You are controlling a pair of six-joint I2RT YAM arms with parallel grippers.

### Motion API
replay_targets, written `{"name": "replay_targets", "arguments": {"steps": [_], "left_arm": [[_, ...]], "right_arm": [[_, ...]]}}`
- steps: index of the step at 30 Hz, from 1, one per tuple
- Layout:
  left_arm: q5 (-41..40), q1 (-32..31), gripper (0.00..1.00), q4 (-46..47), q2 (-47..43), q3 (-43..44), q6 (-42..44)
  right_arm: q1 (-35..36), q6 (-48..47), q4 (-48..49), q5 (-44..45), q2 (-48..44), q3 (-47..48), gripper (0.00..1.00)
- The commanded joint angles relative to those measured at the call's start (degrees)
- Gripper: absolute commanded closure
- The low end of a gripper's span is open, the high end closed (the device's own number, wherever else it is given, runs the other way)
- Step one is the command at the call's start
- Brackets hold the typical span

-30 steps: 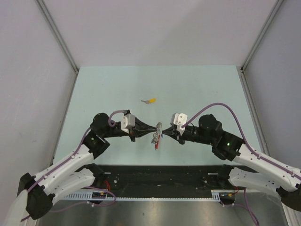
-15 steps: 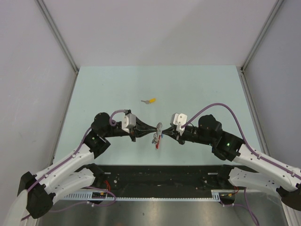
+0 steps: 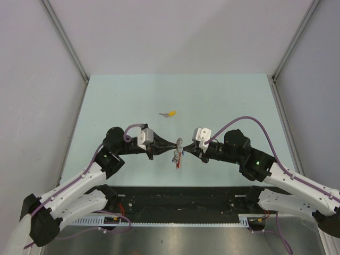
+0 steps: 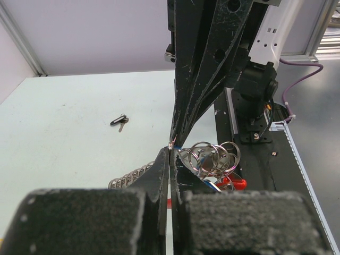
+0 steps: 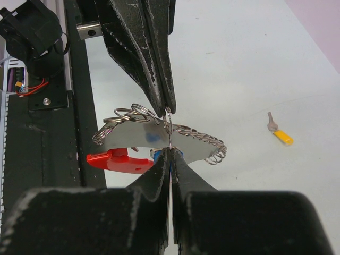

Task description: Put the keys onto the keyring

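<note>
Horizontally opposed, left gripper [image 3: 177,142] and right gripper [image 3: 185,150] tip-to-tip, both pinching keyring [image 4: 170,144]

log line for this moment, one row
left jaws: shut on keyring | right jaws: shut on keyring | yellow key: loose on table

Silver keyring [image 3: 178,150] — chained to a red strap [image 5: 114,159] — hangs aloft; yellow-capped key [image 3: 170,113] (flat) lies apart.

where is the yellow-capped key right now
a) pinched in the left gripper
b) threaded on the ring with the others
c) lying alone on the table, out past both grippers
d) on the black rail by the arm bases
c: the yellow-capped key lies by itself on the pale green table, with nothing touching it.
</note>
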Motion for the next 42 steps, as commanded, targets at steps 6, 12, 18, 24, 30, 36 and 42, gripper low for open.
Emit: {"name": "replay_targets", "arguments": {"steps": [6,12,18,24,30,36,42], "left_arm": [[1.64,0.20,1.00,2.12,-0.34,0.65,-0.73],[2.08,0.20,1.00,1.86,0.01,0.82,-0.90],[3.84,0.20,1.00,1.07,0.88,1.44,-0.90],[5.51,0.03,1.00,-0.16,2.12,2.40,-0.82],[6.13,-0.41,1.00,-1.21,3.26,3.02,-0.47],[5.69,-0.77,1.00,-1.92,3.61,3.28,-0.46],[5.08,-0.94,1.00,-2.45,4.05,3.55,-0.46]], "right_arm": [[0.26,-0.67,2.28,0.61,-0.24,1.92,1.00],[0.70,-1.11,2.36,1.14,0.03,2.01,1.00],[1.76,-2.25,2.54,1.93,0.11,1.92,1.00],[2.55,-2.87,4.03,3.07,-1.20,0.78,1.00],[3.16,-3.57,4.64,2.90,-1.38,0.34,1.00],[4.13,-4.62,5.08,2.63,-1.47,0.08,1.00],[5.27,-5.33,5.70,2.90,-1.82,-0.19,1.00]]}}
